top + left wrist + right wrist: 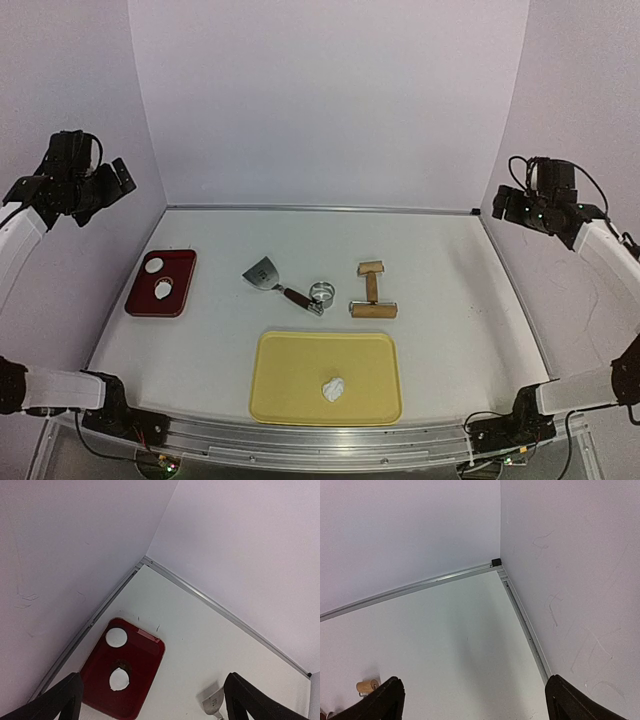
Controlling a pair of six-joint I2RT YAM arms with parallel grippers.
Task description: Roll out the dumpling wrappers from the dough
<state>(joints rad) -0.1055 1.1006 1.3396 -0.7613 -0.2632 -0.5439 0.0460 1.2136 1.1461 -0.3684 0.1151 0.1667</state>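
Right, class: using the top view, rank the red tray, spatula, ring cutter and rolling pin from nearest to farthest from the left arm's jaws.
1. Red tray, far left of the table.
2. Spatula, left of centre.
3. Ring cutter, centre, at the spatula's handle end.
4. Rolling pin, right of centre.

On the white counter [450, 300] we see a red tray [180, 275] at the left and a yellow tray [290, 375] near the front edge. Between them lies a metal spatula [262, 272], its dark handle touching, we think, a small metal ring [321, 292]
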